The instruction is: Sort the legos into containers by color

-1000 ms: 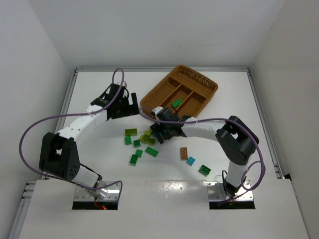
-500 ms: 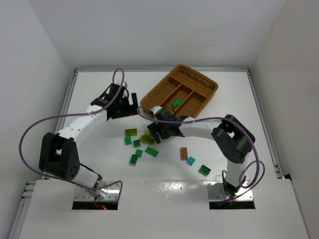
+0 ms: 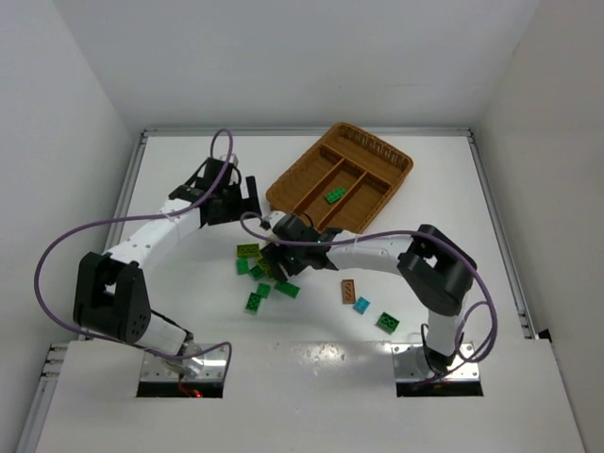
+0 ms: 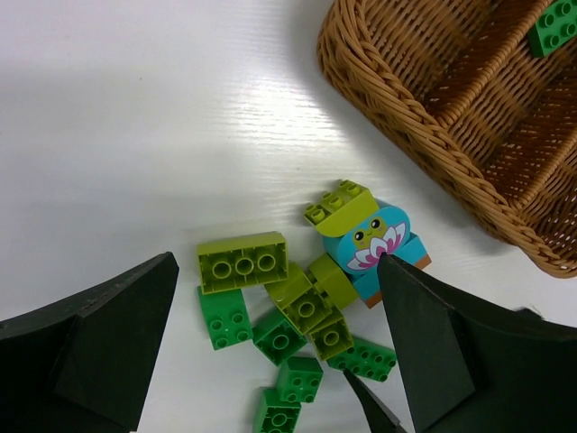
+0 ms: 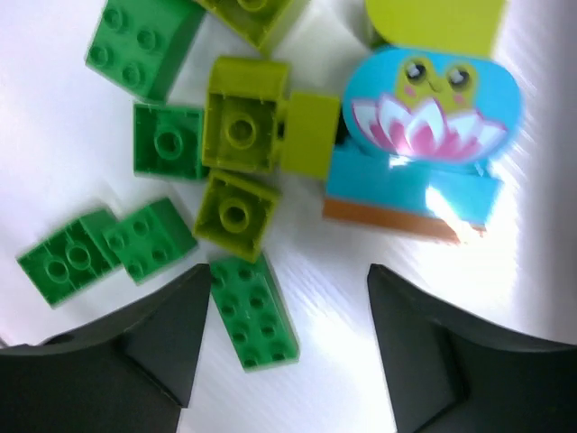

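Note:
The brown wicker tray [image 3: 293, 177] lies at the back, with one green brick [image 3: 334, 195] in a long compartment; its corner also shows in the left wrist view [image 4: 406, 108]. A pile of green and lime bricks [image 3: 257, 270] lies in front of it. My right gripper [image 3: 275, 263] hangs open and empty low over the pile [image 5: 288, 275], a flat green brick [image 5: 253, 312] beside its left finger. A cyan frog-and-lotus block [image 5: 424, 135] with a lime top and brown base lies just ahead. My left gripper [image 3: 243, 201] is open and empty above the pile [image 4: 278, 271].
A brown brick [image 3: 349, 289], a cyan brick [image 3: 361, 304] and a green brick [image 3: 387, 322] lie apart at the right front. A long lime brick [image 4: 242, 262] lies at the pile's far left. White walls enclose the table.
My right gripper has moved left and forward, from beside the tray's near corner to over the brick pile. The left arm has barely moved.

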### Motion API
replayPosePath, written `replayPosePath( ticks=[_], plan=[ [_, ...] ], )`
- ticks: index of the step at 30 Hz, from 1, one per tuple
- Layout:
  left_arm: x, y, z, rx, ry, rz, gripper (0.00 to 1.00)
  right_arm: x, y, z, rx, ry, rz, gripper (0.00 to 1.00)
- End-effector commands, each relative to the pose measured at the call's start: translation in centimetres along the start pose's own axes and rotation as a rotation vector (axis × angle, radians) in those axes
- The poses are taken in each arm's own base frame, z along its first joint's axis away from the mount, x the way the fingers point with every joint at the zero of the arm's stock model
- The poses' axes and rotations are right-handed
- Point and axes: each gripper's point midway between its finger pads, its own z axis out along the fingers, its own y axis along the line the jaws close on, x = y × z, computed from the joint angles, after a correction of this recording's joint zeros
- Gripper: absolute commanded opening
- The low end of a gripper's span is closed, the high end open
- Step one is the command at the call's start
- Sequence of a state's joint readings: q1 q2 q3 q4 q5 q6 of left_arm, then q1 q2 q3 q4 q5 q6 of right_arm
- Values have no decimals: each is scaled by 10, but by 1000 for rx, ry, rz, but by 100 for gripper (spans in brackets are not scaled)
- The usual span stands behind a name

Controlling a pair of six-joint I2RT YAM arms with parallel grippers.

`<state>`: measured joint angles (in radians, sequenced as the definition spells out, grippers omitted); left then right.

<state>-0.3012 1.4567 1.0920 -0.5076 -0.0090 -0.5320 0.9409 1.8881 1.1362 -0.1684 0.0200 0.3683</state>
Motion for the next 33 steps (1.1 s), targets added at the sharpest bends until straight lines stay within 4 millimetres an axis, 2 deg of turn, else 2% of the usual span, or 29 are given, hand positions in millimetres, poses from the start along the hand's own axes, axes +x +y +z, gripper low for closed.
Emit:
replayPosePath(
  ticks=[1,3,4,7,8,9,10,12,19,23,26,28,32,33],
  plan=[
    [-16,-5,-11,26,-50,-4,100,-16,-12,-29,104,-100,40,72],
    [-16,-5,-11,26,-50,-4,100,-21,-25,-37,178,-134,67,81],
    [-16,-5,-11,26,-50,-4,100,-16,-29,-38,197,-119,65,83],
    [-16,-5,-11,26,-50,-4,100,-26,-42,-32,272,-106,93,85],
    [-16,-5,-11,26,-50,-4,100,-19,-46,-29,289,-86,89,85],
    [-16,-5,-11,26,-50,-4,100,-28,-44,-27,287,-93,90,85],
    [-16,-5,-11,26,-50,-4,100,-23,-50,-20,301,-60,84,85],
    [-16,-5,-11,26,-50,-4,100,-32,-47,-14,292,-59,68,86],
    [-21,-8,-12,30,-58,6,100,-33,-47,11,272,-39,41,88],
    [-21,-8,-12,30,-58,6,100,-39,-51,18,246,-61,51,80],
    [-21,-8,-12,30,-58,6,100,-43,-50,22,195,-83,46,78],
    [-21,-8,-12,30,-58,6,100,-38,-51,26,168,-70,41,76],
    [-25,-9,-13,34,-66,5,100,-37,-51,26,168,-67,41,64],
    [-25,-9,-13,34,-66,5,100,-37,-51,26,168,-67,41,64]
  ],
)
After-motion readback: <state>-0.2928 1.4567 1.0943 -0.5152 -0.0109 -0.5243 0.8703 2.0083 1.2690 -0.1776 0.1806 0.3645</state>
